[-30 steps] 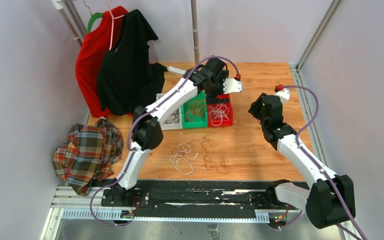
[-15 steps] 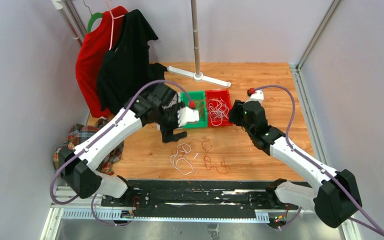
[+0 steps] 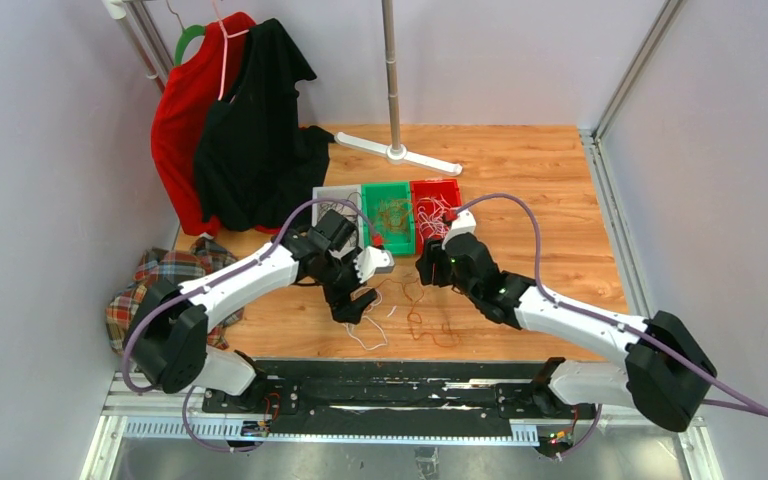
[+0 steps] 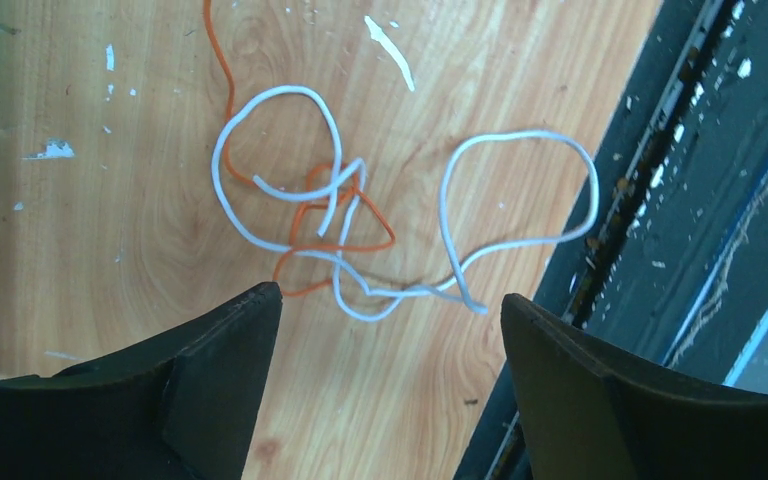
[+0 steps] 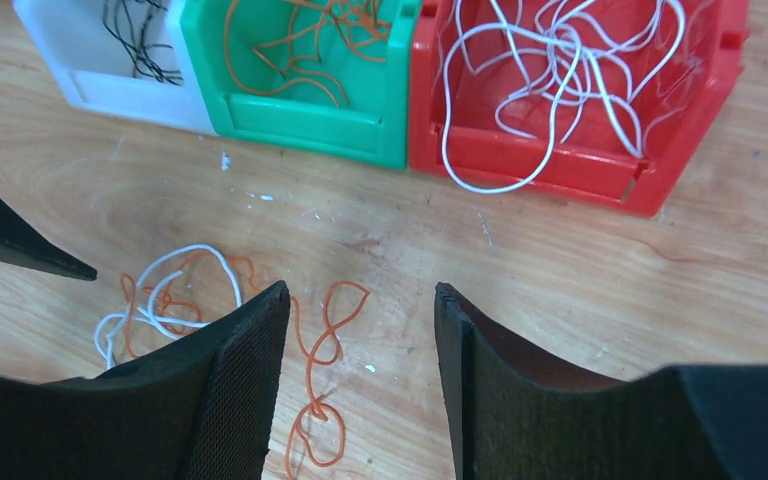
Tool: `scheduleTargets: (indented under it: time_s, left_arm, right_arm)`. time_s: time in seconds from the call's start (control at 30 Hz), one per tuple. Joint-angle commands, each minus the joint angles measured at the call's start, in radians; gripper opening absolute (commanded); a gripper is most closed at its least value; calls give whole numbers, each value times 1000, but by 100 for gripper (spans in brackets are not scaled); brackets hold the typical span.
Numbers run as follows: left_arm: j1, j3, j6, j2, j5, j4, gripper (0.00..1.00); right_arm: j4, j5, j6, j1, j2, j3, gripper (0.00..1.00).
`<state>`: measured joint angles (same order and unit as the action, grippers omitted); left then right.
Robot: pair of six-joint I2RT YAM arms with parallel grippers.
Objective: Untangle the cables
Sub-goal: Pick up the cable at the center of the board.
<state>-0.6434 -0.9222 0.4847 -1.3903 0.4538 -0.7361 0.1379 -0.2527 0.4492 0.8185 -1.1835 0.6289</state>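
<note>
A tangle of white and orange cables [image 4: 332, 200] lies on the wooden table, partly under my left gripper in the top view [image 3: 365, 335]. My left gripper [image 3: 352, 300] is open and empty, just above the tangle's near edge [image 4: 390, 295]. A loose orange strand [image 5: 320, 340] lies to the right of the tangle [image 3: 418, 300]. My right gripper [image 5: 360, 290] is open and empty, with the strand below its left finger; it also shows in the top view [image 3: 428, 268].
Three bins stand behind: white [image 5: 110, 85] with black wires, green [image 5: 300, 110] with orange wires, red [image 5: 560, 165] with white wires. A plaid shirt [image 3: 170, 300] lies left, hung garments [image 3: 230, 120] back left, and a stand base [image 3: 397, 152] behind. A black rail [image 3: 390, 385] runs along the near edge.
The left arm has come from over the bins, and the right arm from right of them, toward the near side. The left gripper now hovers over the tangle and the right one over the orange strand.
</note>
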Motion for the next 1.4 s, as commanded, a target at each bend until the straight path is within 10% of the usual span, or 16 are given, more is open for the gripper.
scheduleTargets:
  time_s: [0.0,0.17,0.57,1.1,1.37]
  left_arm:
    - [-8,56,-110,-40,6,185,86]
    - [-19,85,-111,-48,-50,235,78]
    - [4,-2,160,133,-173,-21,1]
    - [162,-256,258,231,-112,-222,2]
    - [151,-110,45,85,40,-107,67]
  right_arm:
    - [46,-1,42,26,-58,-19,56]
    - [53,-29,82,35,-116,-36,53]
    - [-64,-121,145,33,-103,-49,1]
    - [-288,-403,153,17,173,-101,1]
    - [-222,-338,99,19,171,-86,25]
